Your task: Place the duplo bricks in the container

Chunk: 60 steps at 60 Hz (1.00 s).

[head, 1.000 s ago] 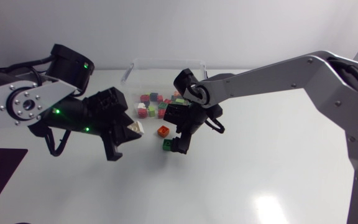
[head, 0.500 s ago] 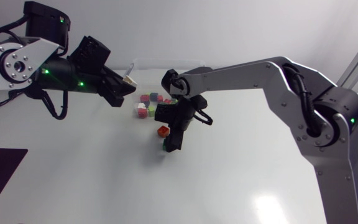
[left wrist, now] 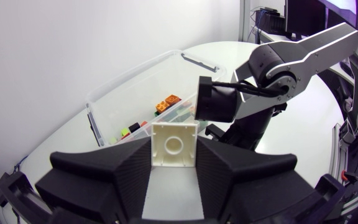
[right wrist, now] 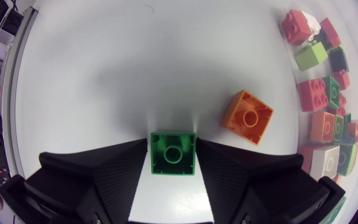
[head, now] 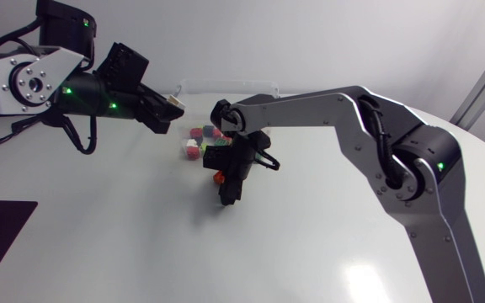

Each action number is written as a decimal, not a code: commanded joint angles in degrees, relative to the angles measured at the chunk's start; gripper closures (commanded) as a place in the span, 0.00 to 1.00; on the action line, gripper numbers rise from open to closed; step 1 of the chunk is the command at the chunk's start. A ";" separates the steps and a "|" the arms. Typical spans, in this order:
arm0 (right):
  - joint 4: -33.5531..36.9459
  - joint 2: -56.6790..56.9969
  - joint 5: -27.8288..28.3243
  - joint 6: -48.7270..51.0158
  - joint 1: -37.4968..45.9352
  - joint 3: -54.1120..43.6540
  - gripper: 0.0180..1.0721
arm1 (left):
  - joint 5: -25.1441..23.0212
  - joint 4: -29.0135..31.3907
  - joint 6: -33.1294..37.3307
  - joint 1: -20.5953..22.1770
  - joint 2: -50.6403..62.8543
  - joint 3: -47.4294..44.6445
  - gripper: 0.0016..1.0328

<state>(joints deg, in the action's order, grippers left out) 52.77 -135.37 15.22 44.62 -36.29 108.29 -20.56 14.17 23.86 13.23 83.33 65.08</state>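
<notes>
— What does the left hand (head: 170,112) have?

— It is closed on a white square duplo brick (left wrist: 174,144), one finger pressed to each side, with the brick's hollow underside facing the wrist camera.

— Where is that?

— Held above the white bench (head: 310,244), at the left end of the clear plastic container (left wrist: 135,78). The container lies just ahead of the fingers.

— And the right hand (right wrist: 173,145)?

— Down at the bench, with its fingers clamped on either side of a green square duplo brick (right wrist: 173,157), hollow side up. An orange square duplo brick (right wrist: 247,117) lies just beside it, also hollow side up and turned askew. It is near the green one but apart from it.

— What is in the container?

— A cluster of loose bricks (right wrist: 321,93) in red, green, orange, white and black. The right hand sits just in front of the container.
</notes>
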 commanded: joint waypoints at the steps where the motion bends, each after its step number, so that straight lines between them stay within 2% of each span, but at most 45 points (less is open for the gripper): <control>1: 1.28 -1.21 0.25 0.91 -0.62 0.61 0.69 | -0.36 -0.90 -1.97 -0.75 1.22 2.42 0.67; 3: 1.37 -1.21 0.25 0.82 -0.62 0.61 0.76 | -0.36 -0.99 -2.24 -0.93 1.57 2.86 0.67; 13: 1.63 1.78 0.42 -0.41 0.08 -1.42 0.77 | -0.36 -2.22 -4.78 -0.75 3.95 4.97 0.67; 21: -0.04 10.39 1.56 -2.08 1.31 -7.66 0.77 | -0.27 -3.36 -8.21 -0.58 9.04 8.84 0.67; 35: -2.59 22.08 5.08 -5.33 3.33 -15.04 0.77 | 3.24 -5.74 -14.45 1.27 18.45 16.75 0.67; 41: -3.99 25.60 6.13 -6.92 4.48 -16.53 0.77 | 5.70 -7.32 -15.95 2.15 22.14 19.12 0.61; 45: -4.35 27.09 6.49 -7.71 5.27 -16.62 0.77 | 7.02 -7.76 -16.03 2.67 24.95 20.88 0.61; 49: -4.96 28.32 6.84 -8.59 5.97 -16.53 0.77 | 8.52 -8.29 -16.56 2.85 27.41 22.64 0.53; 53: -5.58 29.46 7.45 -9.64 6.76 -16.18 0.77 | 9.22 -8.55 -16.74 2.94 28.82 23.60 0.41; 54: -6.10 29.73 7.45 -10.08 6.85 -16.09 0.77 | 9.31 -8.55 -16.83 2.94 29.35 23.78 0.32; 56: -6.63 30.08 7.45 -10.78 7.29 -15.83 0.77 | 9.39 -8.64 -16.83 3.11 29.35 23.78 0.28; 59: -6.98 30.34 7.63 -11.84 8.26 -14.51 0.77 | 9.66 -9.16 -16.74 3.46 29.17 23.08 0.13; 60: -7.07 30.34 7.72 -12.01 8.43 -14.25 0.77 | 9.66 -9.16 -16.74 3.46 28.91 22.90 0.11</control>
<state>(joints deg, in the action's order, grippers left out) 46.26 -106.59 22.41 34.85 -29.02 93.06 -11.42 6.04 8.56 15.99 111.68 86.70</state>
